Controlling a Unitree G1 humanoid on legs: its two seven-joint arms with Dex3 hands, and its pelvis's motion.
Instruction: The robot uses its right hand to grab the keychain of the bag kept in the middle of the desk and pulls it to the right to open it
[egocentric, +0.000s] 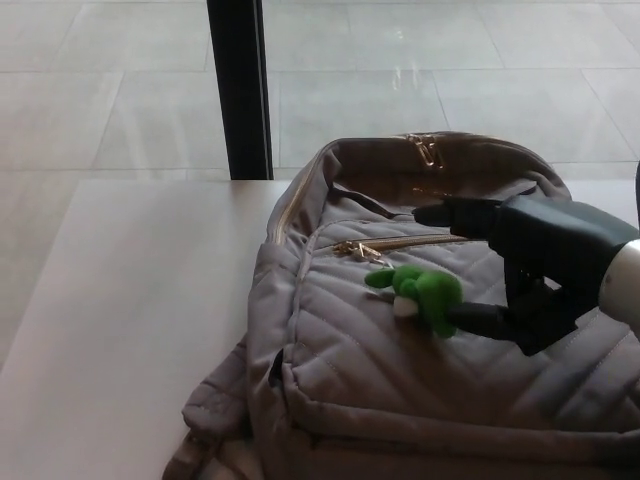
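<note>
A grey quilted backpack (400, 370) lies on the white desk (130, 300), its front pocket zipper (400, 243) gold and closed. A green plush keychain (425, 292) hangs from the zipper pull and rests on the pocket. My right hand (525, 265) comes in from the right just beside the keychain. Its thumb (480, 320) touches the toy's lower right side, and a finger (450, 213) reaches out above the zipper line. The fingers stand apart and are not closed on the toy. My left hand is out of sight.
A black pillar (240, 90) stands behind the desk's far edge, with a tiled floor beyond. The desk's left half (120, 330) is bare white surface. The bag's top compartment (420, 160) is zipped shut.
</note>
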